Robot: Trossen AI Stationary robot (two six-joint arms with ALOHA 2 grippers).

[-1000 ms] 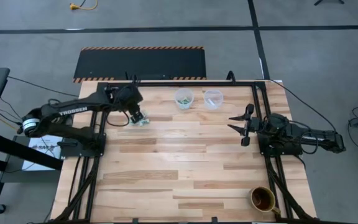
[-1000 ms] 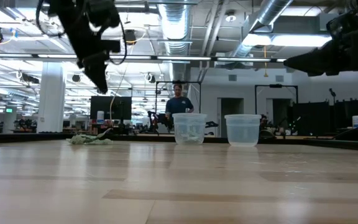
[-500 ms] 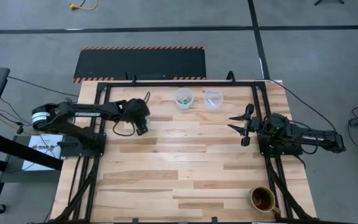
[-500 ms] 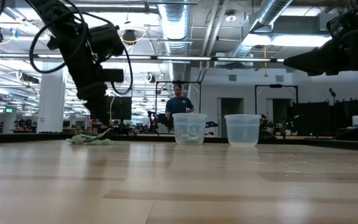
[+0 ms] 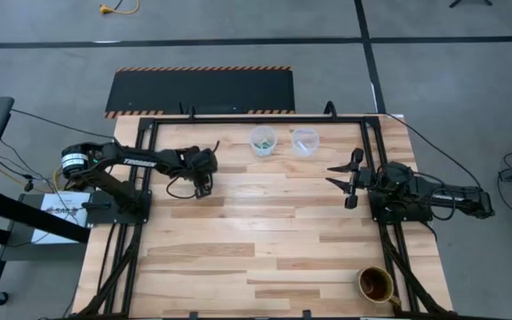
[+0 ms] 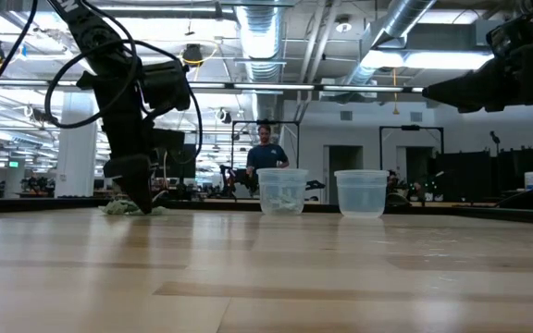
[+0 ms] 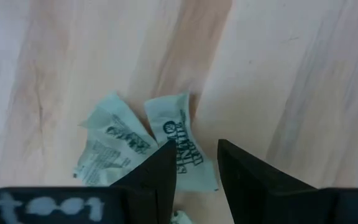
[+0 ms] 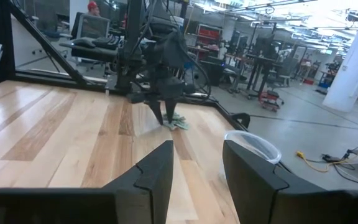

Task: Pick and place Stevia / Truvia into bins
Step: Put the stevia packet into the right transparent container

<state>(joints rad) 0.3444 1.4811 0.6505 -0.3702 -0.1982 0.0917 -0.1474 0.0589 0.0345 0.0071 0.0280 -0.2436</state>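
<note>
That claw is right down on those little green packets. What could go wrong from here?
The left end effector is open over overlapping packets, so it may pinch two at once, or only a corner that slips out. Its fingertips are down at the table; pressing lower could scrape the wood or crumple paper. The cups stand some way off, so a weak grip could drop one.

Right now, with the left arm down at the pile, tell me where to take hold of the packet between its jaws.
Grip the printed packet across its narrow width, near the raised end, coming straight down. It lies almost flat on the table, so only the curled edges give the left gripper purchase.
</note>
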